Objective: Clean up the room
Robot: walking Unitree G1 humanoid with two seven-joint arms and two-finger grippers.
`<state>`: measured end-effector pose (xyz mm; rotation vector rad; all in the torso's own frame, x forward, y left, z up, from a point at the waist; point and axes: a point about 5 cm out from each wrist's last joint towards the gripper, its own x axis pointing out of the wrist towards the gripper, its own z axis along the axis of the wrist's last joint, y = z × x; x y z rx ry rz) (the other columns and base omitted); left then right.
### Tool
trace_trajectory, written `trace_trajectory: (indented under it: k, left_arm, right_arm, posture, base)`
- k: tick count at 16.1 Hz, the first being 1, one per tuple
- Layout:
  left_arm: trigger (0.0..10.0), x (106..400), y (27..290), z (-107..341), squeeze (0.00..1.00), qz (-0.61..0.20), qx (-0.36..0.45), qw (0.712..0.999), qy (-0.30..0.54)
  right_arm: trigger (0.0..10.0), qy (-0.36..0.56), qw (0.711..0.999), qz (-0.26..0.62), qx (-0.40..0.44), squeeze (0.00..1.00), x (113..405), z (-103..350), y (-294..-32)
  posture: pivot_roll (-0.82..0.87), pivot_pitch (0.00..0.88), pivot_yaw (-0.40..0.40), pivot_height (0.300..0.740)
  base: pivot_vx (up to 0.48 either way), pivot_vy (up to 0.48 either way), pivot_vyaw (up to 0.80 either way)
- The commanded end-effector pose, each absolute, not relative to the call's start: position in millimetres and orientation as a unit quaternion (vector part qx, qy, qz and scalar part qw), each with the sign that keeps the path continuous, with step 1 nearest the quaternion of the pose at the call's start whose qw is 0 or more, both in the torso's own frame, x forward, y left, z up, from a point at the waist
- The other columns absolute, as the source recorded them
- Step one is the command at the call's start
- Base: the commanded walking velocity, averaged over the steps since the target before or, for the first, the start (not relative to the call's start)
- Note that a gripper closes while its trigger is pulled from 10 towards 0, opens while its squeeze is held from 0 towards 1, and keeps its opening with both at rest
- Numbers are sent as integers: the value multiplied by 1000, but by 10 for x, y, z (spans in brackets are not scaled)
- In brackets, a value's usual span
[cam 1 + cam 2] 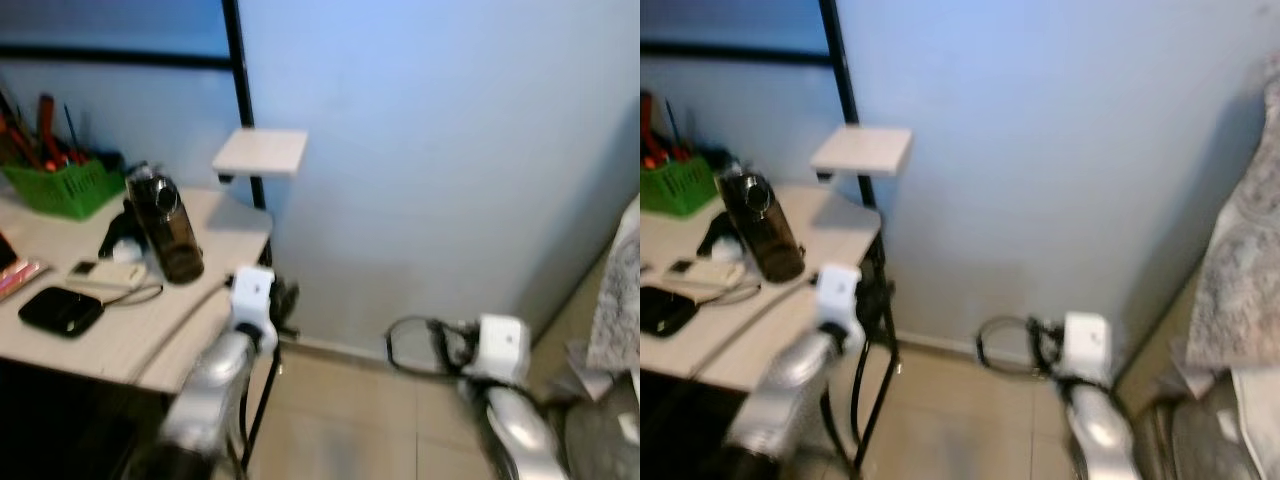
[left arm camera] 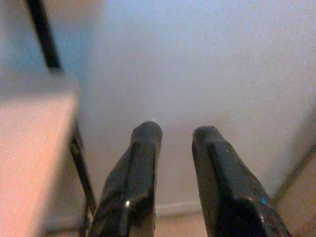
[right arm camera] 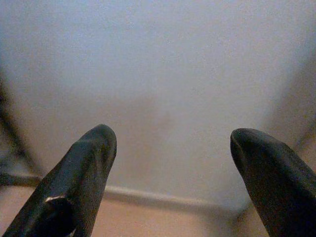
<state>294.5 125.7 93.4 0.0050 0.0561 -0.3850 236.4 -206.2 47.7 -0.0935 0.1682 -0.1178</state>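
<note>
Facing the wall, both released hands (image 2: 170,143) (image 3: 173,148) sit beside the cluttered desk (image 1: 110,340)

I'm seeing the green basket (image 1: 60,187) getting cut off at the upper left, its contents blurring together.

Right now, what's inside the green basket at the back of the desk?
Red-handled and dark tools stick up out of the green basket; the blur hides what kind they are. Its walls cover everything lower down. A dark bottle stands beside it on the desk.
</note>
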Motion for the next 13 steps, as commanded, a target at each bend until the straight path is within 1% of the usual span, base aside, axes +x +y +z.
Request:
trace_trajectory:
  k: [1, 2, 3, 4, 6, 8, 9, 10, 12, 13]
  left_arm:
    - [10000, 2898, 1262, 1061, 0, -203, -16, 979, -2]
    - [10000, 2884, 1267, 1061, 0, -203, -20, 979, -2]
    - [10000, 2848, 1107, 1001, 0, -219, -38, 975, 3]
    - [10000, 2855, 1025, 1020, 0, -219, -45, 975, -9]
    - [10000, 2855, 1031, 1045, 0, -219, -39, 975, -15]
    - [10000, 2862, 1045, 1024, 0, -226, -23, 974, -10]
    - [10000, 2894, 1045, 1005, 0, -231, -17, 973, -8]
    - [10000, 2908, 1046, 993, 0, -233, -18, 972, -8]
    - [10000, 2911, 1006, 980, 0, -246, -22, 969, -9]
    - [10000, 2933, 978, 984, 0, -251, -21, 968, -9]
  right_arm:
    - [10000, 55, 993, -83, -64, 0, 2302, 566, -2140]
    - [10000, 56, 992, -88, -64, 0, 2275, 560, -2163]
    - [10000, 66, 992, -84, -72, 0, 2291, 544, -2180]
    - [10000, 54, 994, -64, -74, 0, 2329, 592, -2148]
    - [10000, 43, 995, -60, -73, 0, 2358, 618, -2115]
    - [10000, 47, 995, -58, -60, 0, 2391, 607, -2043]
    - [10000, 44, 996, -47, -60, 0, 2413, 605, -1966]
    - [10000, 39, 996, -46, -61, 0, 2408, 622, -1965]
    - [10000, 39, 996, -50, -60, 0, 2413, 628, -1994]
    - [10000, 39, 996, -51, -60, 0, 2429, 634, -2002]
  posture:
    - [184, 0, 6, 740]
    - [184, 0, 6, 740]
    - [179, 0, -17, 740]
    - [184, 0, -51, 740]
    - [179, 0, -37, 740]
    - [179, 0, -26, 740]
    - [174, 0, -17, 740]
    - [169, 0, -18, 740]
    - [163, 0, -19, 740]
    - [162, 0, -17, 740]
  base:
    - [0, 0, 0]
    - [0, 0, 0]
    - [0, 0, 0]
    - [0, 0, 0]
    - [0, 0, 0]
    - [0, 0, -738]
    - [0, 0, -744]
    - [0, 0, -750]
    - [0, -480, -750]
    - [0, -255, -750]
